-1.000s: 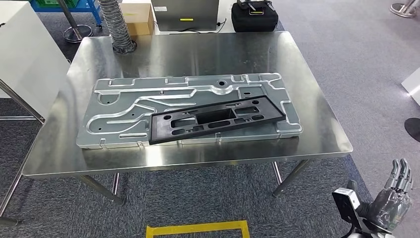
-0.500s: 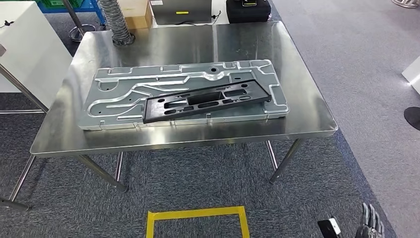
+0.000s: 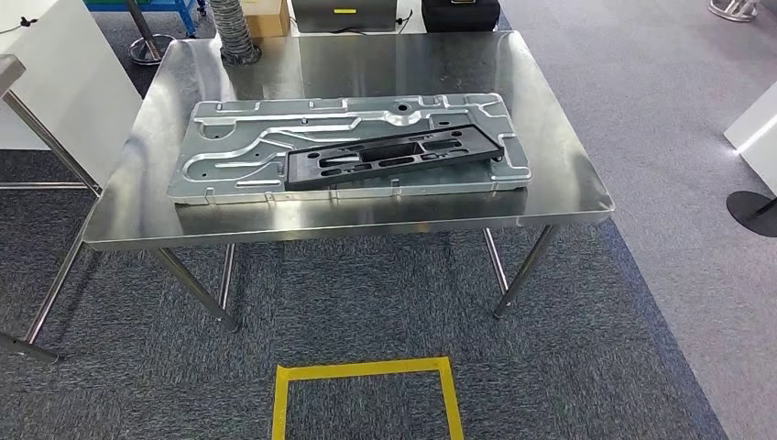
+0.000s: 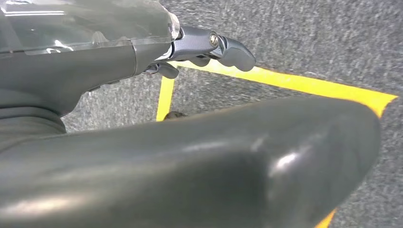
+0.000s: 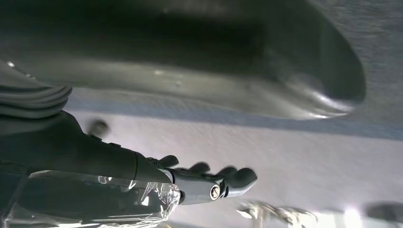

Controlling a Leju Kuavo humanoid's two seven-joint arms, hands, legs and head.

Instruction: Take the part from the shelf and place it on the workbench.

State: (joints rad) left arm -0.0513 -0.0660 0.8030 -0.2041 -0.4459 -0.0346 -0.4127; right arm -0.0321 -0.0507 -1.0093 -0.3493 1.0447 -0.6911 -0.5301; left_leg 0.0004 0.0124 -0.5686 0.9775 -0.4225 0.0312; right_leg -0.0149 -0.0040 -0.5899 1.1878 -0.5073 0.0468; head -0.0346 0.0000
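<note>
Since a second ago the whole view has slid back and turned a little (the camera's shift, not the things'), so the counter [image 3: 348,215] sits higher and farther in the head view, and the right robot hand that showed at the lower right corner has dropped out of that view. Going left to right along the counter: the silver stamped panel [image 3: 229,151] lies flat, and the black part [image 3: 394,158] rests on top of it, toward its right half, long axis running across the view and tilted slightly, its right end a little farther away. Judging by that, the placing looks done. The left robot hand [image 4: 209,47] hangs over grey carpet beside the yellow floor tape [image 4: 285,83], fingers loosely curled and holding nothing; the right robot hand [image 5: 209,183] likewise hangs with fingers bent and nothing in them. The part lies ahead of and above both hanging hands, well apart from them, a little nearer the right arm's side.
</note>
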